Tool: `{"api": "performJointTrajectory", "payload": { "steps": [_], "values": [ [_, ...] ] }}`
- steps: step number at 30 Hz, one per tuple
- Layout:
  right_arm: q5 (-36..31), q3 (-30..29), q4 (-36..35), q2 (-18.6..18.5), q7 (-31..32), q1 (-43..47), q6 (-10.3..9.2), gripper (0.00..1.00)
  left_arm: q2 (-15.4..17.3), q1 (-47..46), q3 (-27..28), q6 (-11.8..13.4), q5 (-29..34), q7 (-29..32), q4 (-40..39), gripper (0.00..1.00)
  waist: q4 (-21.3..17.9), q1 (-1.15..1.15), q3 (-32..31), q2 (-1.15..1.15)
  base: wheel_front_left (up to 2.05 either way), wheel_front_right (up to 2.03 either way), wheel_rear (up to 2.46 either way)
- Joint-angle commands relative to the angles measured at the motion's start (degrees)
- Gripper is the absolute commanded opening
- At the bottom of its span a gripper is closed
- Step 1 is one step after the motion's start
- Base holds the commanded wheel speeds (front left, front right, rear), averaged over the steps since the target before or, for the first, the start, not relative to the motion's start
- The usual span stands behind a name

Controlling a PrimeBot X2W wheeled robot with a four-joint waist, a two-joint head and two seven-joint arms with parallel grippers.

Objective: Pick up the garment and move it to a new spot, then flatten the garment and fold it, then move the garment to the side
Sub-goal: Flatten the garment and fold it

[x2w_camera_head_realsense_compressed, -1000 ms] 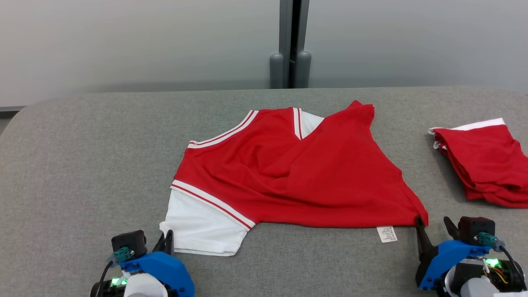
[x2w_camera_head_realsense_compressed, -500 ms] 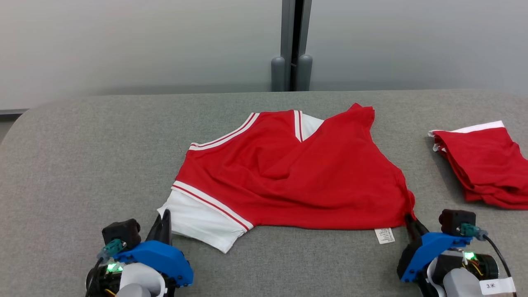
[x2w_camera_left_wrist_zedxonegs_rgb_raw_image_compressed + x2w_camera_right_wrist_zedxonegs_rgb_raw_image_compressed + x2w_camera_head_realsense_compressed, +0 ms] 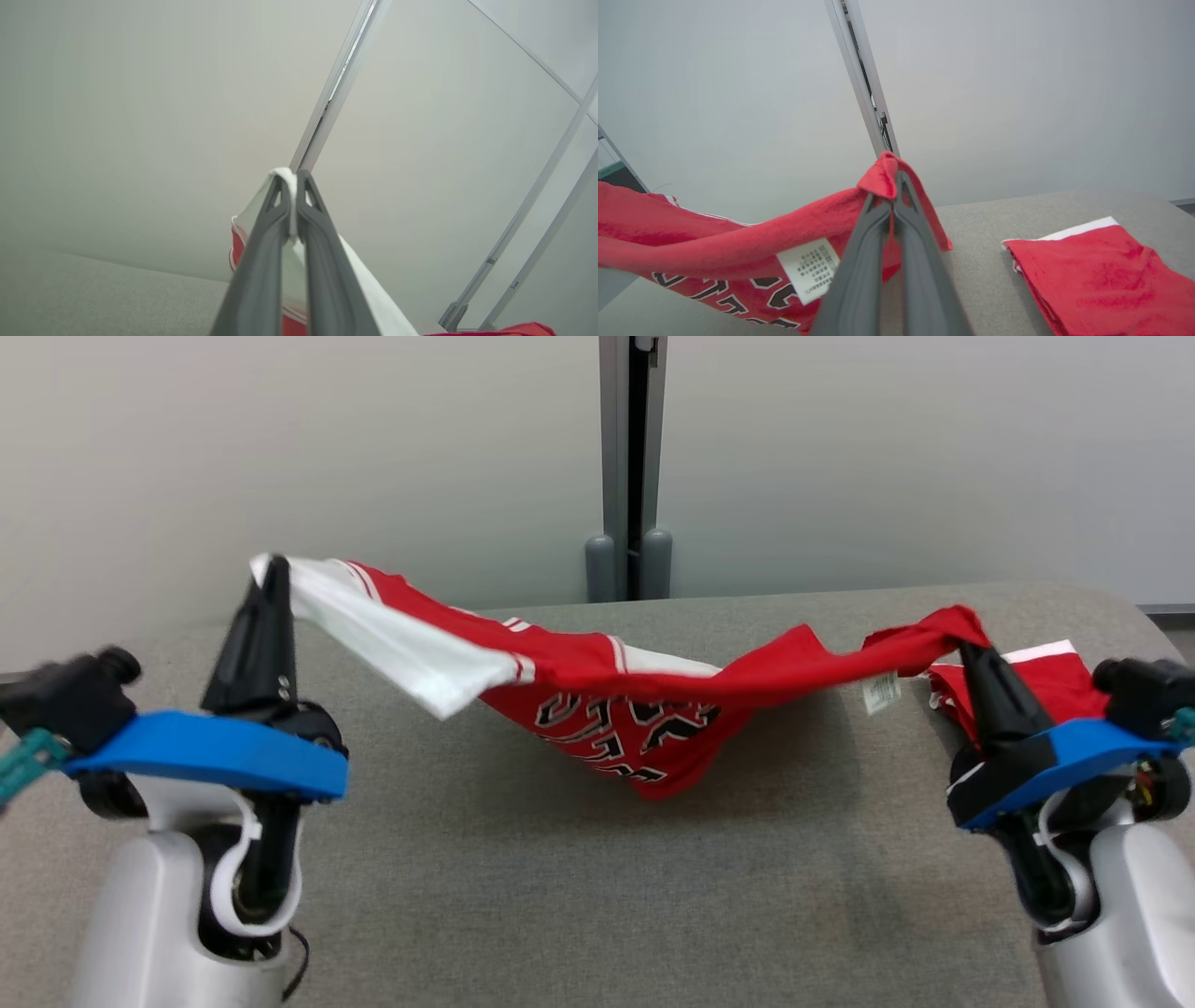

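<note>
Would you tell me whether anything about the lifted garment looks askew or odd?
Yes: the garment hangs twisted. The left tool pinches a white corner, the right tool a red corner, and between them the cloth is bunched like a rope and sags in the middle, not spread flat.

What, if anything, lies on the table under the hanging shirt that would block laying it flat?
Nothing visible lies on the table under the shirt. A folded red garment lies to the right, close behind the right pincer, so keep the drop left of it.
</note>
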Motion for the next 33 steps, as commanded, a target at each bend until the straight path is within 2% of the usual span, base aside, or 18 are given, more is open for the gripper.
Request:
{"api": "performJointTrajectory", "payload": {
  "steps": [1, 10, 14, 17, 21, 24, 28, 33],
  "values": [
    [1.7, -0.3, -4.5, -0.9, 2.0, 1.3, 0.00, 0.00, 1.0, -2.2, 0.6, 0.5, -0.4, 1.3, -3.6, 0.00, -0.7, 0.00, -0.9, 0.00, 0.00, 0.00, 0.00],
    [9.7, -6.6, -34.8, 0.0, 16.0, 3.7, 0.00, 0.00, 4.4, -11.7, 1.5, 3.5, -2.7, 11.5, -23.1, 0.00, -2.1, 0.00, -2.2, 0.00, 0.00, 0.00, 0.00],
    [11.5, -9.6, -43.8, 1.3, 21.3, 3.9, 0.00, 0.00, 5.6, -16.3, 1.7, 4.9, -3.5, 15.4, -27.0, 0.00, -2.3, 0.00, -1.7, 0.00, 0.00, 0.00, 0.00],
    [11.5, -10.9, -47.0, 2.0, 24.5, 3.5, 0.01, 0.00, 6.7, -19.2, 1.5, 5.3, -2.8, 17.4, -27.0, 0.00, -2.4, 0.00, -0.6, 0.00, 0.00, 0.00, 0.00],
    [10.3, -11.1, -44.8, 2.6, 26.8, 1.6, 0.01, 0.00, 7.7, -22.3, 0.6, 5.2, -2.1, 19.2, -23.1, 0.00, -2.3, 0.00, 2.1, 0.00, 0.00, 0.00, 0.00],
    [8.3, -10.3, -40.0, 2.9, 26.7, -1.9, 0.01, 0.00, 8.9, -25.0, -0.6, 4.9, -0.4, 20.0, -18.6, 0.00, -2.5, 0.00, 5.7, 0.00, 0.00, 0.00, 0.00],
    [4.9, -9.1, -30.7, 3.1, 24.9, -11.2, 0.01, 0.00, 11.1, -32.0, -1.0, 4.4, 3.3, 19.4, -10.6, 0.00, -3.1, 0.00, 10.9, 0.00, 0.00, 0.00, 0.00],
    [-3.8, -7.9, -16.3, 3.2, 20.2, -26.7, 0.00, 0.00, 12.7, -43.9, -2.6, 4.0, 8.6, 16.7, 0.4, 0.00, -3.9, 0.00, 15.7, 0.00, 0.00, 0.00, 0.00]
  ]
}}
